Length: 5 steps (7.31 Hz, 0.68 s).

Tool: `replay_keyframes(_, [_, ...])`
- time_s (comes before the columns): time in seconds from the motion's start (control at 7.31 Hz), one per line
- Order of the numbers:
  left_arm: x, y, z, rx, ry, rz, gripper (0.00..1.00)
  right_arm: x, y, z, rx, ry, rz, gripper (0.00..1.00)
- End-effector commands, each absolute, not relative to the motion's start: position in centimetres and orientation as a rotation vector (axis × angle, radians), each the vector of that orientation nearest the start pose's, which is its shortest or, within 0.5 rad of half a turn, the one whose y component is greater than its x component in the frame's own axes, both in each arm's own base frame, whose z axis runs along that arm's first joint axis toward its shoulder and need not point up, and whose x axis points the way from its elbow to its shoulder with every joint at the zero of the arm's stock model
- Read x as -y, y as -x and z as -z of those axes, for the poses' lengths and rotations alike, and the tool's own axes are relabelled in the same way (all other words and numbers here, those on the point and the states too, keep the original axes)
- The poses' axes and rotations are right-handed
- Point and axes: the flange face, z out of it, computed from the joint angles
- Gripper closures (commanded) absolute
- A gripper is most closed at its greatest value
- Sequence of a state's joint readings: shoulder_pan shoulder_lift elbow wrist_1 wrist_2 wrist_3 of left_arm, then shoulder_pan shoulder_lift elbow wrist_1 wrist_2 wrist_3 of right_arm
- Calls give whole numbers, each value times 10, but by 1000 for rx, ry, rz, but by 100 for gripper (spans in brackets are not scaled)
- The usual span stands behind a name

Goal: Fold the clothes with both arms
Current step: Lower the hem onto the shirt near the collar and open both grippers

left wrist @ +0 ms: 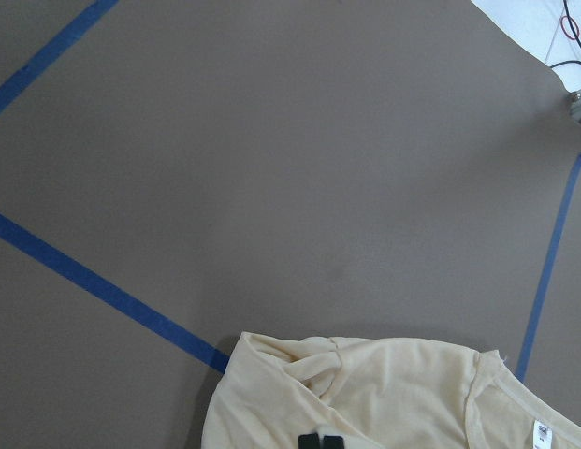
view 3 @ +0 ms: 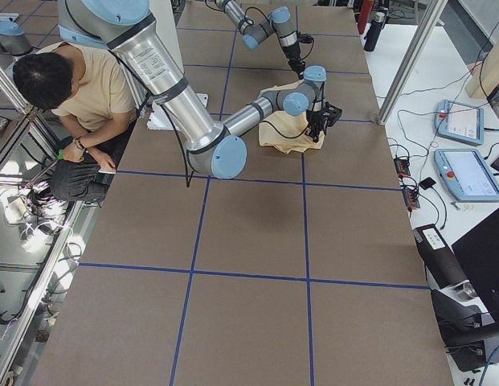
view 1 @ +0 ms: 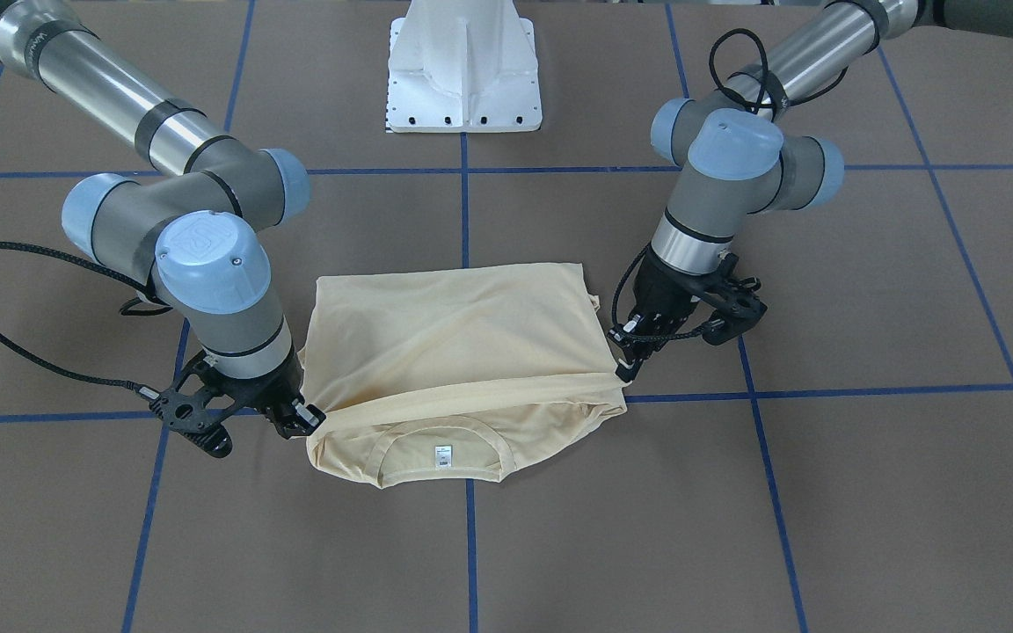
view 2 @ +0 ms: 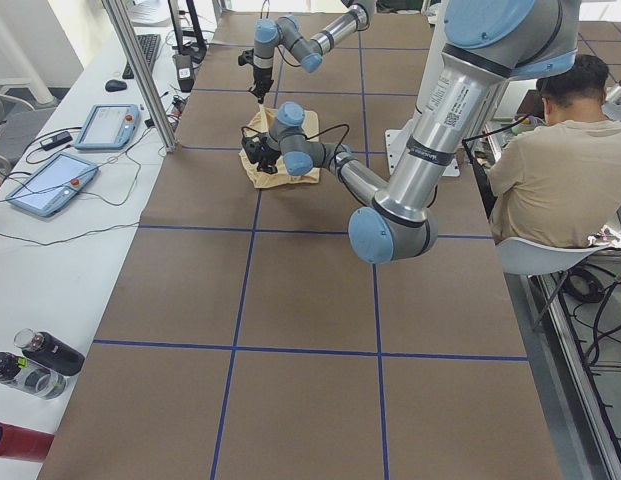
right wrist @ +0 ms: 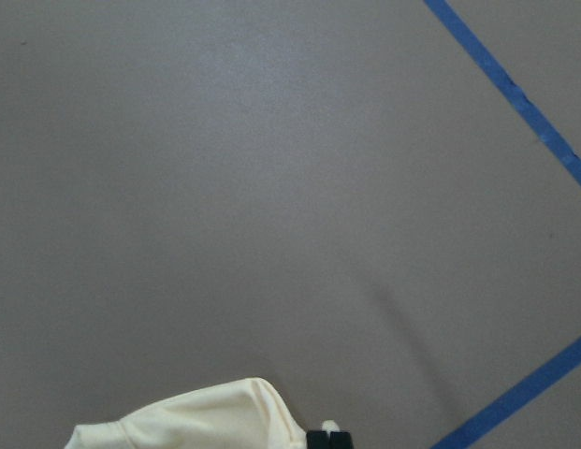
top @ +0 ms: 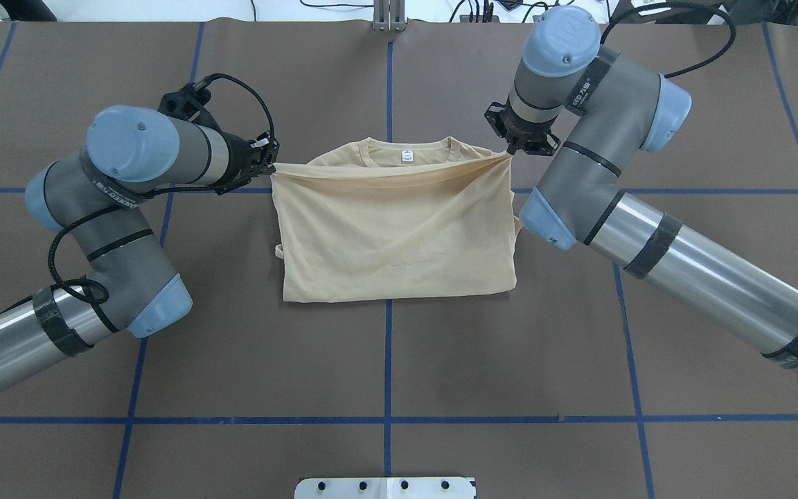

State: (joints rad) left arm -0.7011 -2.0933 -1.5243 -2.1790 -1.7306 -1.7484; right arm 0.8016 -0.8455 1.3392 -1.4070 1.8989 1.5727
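The cream-yellow T-shirt [top: 395, 229] lies folded on the brown table, print hidden, collar and white neck tag [top: 406, 156] at the far side. Its upper layer is stretched taut between both grippers, just short of the collar. My left gripper [top: 271, 164] is shut on the shirt's left corner; it is on the right in the front-facing view [view 1: 623, 374]. My right gripper [top: 510, 154] is shut on the other corner, on the left in the front-facing view [view 1: 313, 418]. Both wrist views show the cloth at closed fingertips [left wrist: 320, 440] [right wrist: 329, 438].
The white pedestal base [view 1: 464, 70] stands behind the shirt on the robot's side. Blue tape lines [top: 388, 360] grid the table. A seated person [view 2: 550, 170] is beside the robot. A side bench holds teach pendants [view 2: 50, 185] and bottles [view 2: 40, 360], with a metal post [view 2: 140, 80].
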Motion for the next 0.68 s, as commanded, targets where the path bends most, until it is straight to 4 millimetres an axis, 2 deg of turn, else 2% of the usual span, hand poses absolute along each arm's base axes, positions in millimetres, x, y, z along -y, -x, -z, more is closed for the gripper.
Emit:
replay_keyframes(0.0, [544,-459,-317,-1094,-154,714,90,621,461,-313,723,24,-661,96])
replay_keyframes(0.14, [547,-458,-318,-1088,-171,726,83,622,461,-315,718,21,-664,91])
replay_keyframes(0.27, [548,-459,-320,-1085,-170,727,78,627,465,-307,731,16,-662,87])
replay_keyframes(0.41, [550,-461,-323,-1078,-170,727,67,633,472,-307,733,18,-667,71])
replay_keyframes(0.55, [552,-461,-325,-1071,-174,735,61,633,474,-306,735,11,-666,59])
